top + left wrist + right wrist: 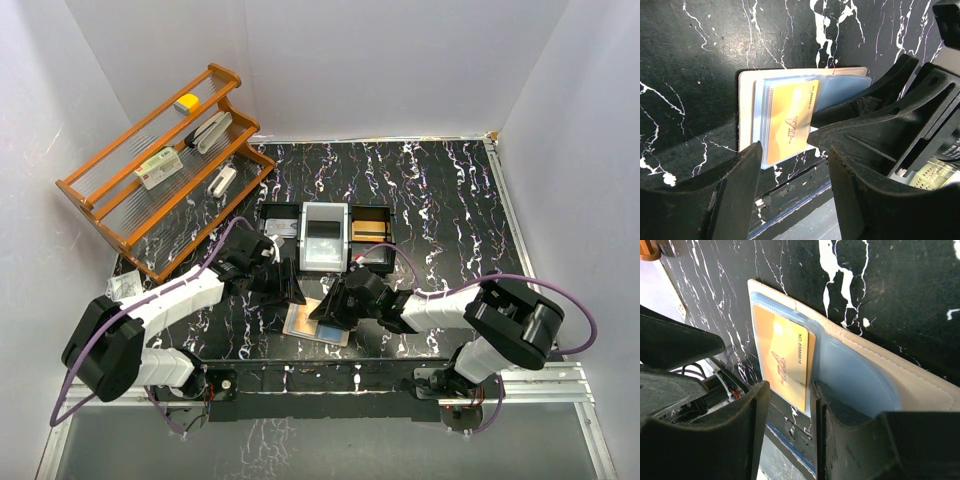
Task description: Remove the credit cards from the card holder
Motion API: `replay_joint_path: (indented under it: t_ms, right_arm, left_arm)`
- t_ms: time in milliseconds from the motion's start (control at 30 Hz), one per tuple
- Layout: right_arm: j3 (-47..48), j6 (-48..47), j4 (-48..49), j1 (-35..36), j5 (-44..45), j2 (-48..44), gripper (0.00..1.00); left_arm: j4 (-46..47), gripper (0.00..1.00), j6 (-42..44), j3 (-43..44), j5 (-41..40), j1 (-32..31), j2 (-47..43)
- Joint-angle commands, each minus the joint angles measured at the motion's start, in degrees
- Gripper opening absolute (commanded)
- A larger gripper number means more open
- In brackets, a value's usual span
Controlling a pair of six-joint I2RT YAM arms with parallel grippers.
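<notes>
Down by the middle of the table's [450, 200] near edge: card holder [305, 322] flat and open, gold credit card [790, 127] showing in its clear sleeve [840, 92]. Left gripper [785, 142] half-wide and right gripper [789, 387] less open, astride the card's end, clamping nothing visible. Best now: pin the leather with one, nip only the card's edge with the other, slide out flat along the slot, no lifting.

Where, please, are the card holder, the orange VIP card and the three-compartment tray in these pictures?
card holder [920, 390]: right wrist view, beige leather flap.
orange VIP card [790, 122]: left wrist view, its face.
three-compartment tray [304, 240]: top external view, middle compartment's left wall.
</notes>
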Motion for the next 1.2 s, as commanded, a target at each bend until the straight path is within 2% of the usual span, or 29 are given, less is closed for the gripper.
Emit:
replay_joint_path:
  t_ms: [0,100,367,500,667,933,1033,1167]
  right_arm:
    - [0.35,-0.08,-0.33,0.21,1.60,0.52,0.35]
    - [0.07,0.09,-0.99,0.16,2.26,-0.18,0.30]
    - [0.00,0.27,-1.39,0.20,2.97,-0.24,0.28]
    - [-0.11,0.35,-0.74,0.18,2.76,0.02,0.27]
    - [-0.41,0.80,1.19,0.12,1.91,0.39,0.20]
    - [-0.02,0.63,2.52,0.10,0.51,0.69,0.19]
    - [2.00,-0.86,-1.49,0.12,0.82,1.61,0.23]
    - [4.13,-3.20,-5.09,0.16,1.22,2.43,0.21]
  left_arm:
    - [1.08,0.51,1.18,-1.29,4.25,0.28,1.71]
    - [2.31,0.46,1.36,-2.11,5.32,0.28,3.05]
    - [3.84,0.35,2.19,-2.64,7.12,0.19,8.01]
    - [2.89,0.26,3.01,-2.61,6.14,-0.03,9.53]
    - [1.38,0.19,3.29,-3.17,4.64,-0.07,9.72]
    - [0.66,0.11,4.03,-2.87,4.60,-0.16,10.02]
    - [0.30,0.06,4.45,-2.38,4.89,-0.24,10.45]
    - [0.10,0.03,4.84,-2.11,4.98,-0.36,10.78]
